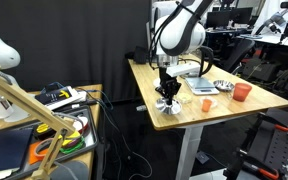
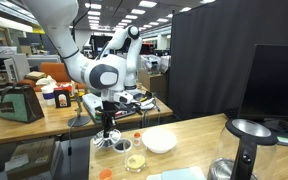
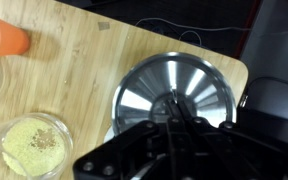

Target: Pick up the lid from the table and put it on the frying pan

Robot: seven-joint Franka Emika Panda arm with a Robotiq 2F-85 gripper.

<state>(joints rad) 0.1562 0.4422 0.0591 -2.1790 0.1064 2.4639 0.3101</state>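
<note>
One tool [image 3: 174, 112] low over lid [image 3: 144, 85] near table [image 3: 84, 50] corner; closed.

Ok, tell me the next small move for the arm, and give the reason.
Probably keep the gripper closed at the lid's centre as the arm moves. In the wrist view it hangs centred over the lid, which is near a corner of the table. The frying pan sits farther along. Whether the fingers already touch the lid cannot be told.
</note>
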